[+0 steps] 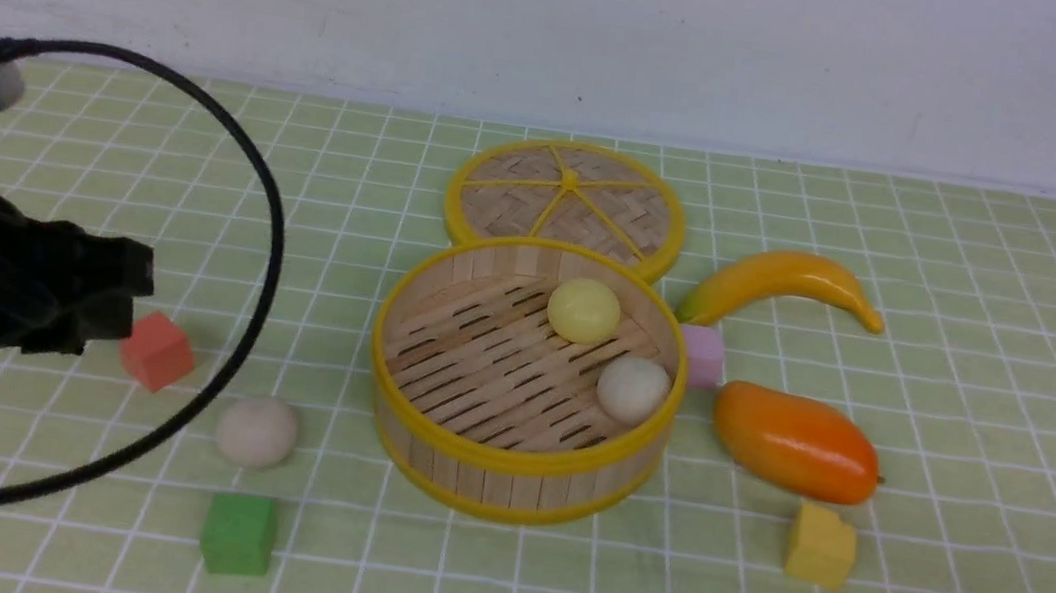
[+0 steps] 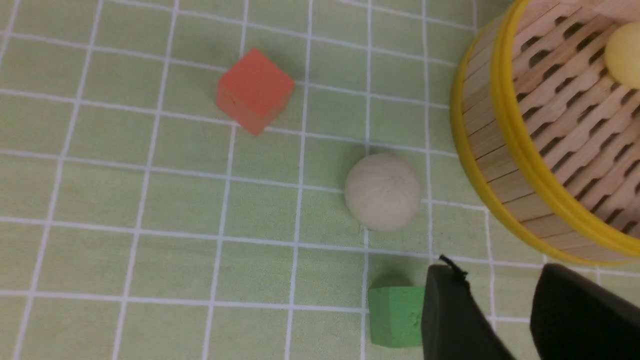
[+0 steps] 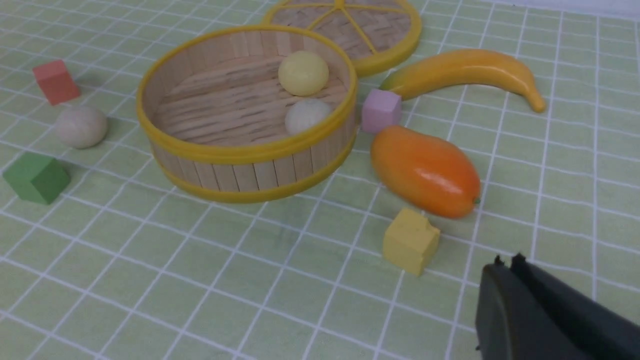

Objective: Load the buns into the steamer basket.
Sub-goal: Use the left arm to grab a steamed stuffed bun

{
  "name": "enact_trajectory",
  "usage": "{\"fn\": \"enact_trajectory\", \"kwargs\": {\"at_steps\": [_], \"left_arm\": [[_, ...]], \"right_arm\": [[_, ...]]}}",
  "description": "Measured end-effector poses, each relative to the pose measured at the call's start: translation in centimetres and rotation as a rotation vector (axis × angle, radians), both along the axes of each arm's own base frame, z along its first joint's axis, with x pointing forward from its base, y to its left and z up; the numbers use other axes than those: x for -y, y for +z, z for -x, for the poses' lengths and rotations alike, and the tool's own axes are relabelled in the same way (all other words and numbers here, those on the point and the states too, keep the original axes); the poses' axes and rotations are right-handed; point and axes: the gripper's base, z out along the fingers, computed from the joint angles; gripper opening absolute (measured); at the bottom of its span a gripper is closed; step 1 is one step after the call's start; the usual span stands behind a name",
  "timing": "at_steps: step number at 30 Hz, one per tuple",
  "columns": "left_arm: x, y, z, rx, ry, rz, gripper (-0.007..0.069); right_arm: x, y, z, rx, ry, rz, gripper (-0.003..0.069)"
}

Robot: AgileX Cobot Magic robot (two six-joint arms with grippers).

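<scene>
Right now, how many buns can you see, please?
3: a yellow bun and a white bun in the steamer basket, and a beige bun on the table, left of it.
</scene>
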Motion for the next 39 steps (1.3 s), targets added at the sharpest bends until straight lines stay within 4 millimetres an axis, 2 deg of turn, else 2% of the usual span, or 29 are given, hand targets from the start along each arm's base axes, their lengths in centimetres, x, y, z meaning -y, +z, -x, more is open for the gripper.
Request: {"fn": "enact_trajectory", "kwargs": {"at_steps": [2,5,11,16,23,26,31,35,37,39], "left_arm": [[0.4,-1.6,-1.6,-0.064,0.012,0.029,0.0238],[0.6,-2.7,-3.0,-0.108,0.013,0.04,0.0238],[1.1,-3.1,-5.1,-0.13,0.007,0.062,0.0238],[1.3,-3.6,-6.1,-0.152,0.01,0.079,0.0238],[1.9,-5.7,-7.6,-0.261,-0.042,0.075,0.0238],[2.2,-5.4,-8.6,-0.316,-0.075,0.074,0.0238],[2.3,-4.6,-10.3,-0.381,-0.091,0.042,0.0238],[2.7,-5.6,-10.8,-0.465,-0.093,-0.006,0.0238],[3.8,-6.2,-10.8,-0.486,-0.128,-0.063,0.0238],[4.3,-6.1,-10.7,-0.485,-0.135,-0.085,0.0238]], "right_arm": [[0.0,0.0,0.0,-0.001,0.0,0.0,-0.0018],[0.0,0.0,0.0,-0.002,0.0,0.001,-0.0016],[0.3,0.0,0.1,-0.001,-0.027,-0.01,-0.001],[1.8,-0.9,0.1,0.014,-0.21,-0.024,-0.001],[3.6,-6.1,1.9,-0.005,-0.42,-0.005,0.0],[4.0,-7.4,2.7,0.041,-0.48,-0.018,0.0001],[4.1,-7.9,3.2,0.118,-0.506,-0.027,0.0004],[4.1,-9.6,2.9,0.083,-0.503,-0.018,0.0008],[4.1,-11.6,2.7,0.034,-0.503,-0.007,0.0012],[4.1,-11.6,2.6,0.048,-0.5,-0.008,0.0013]]}}
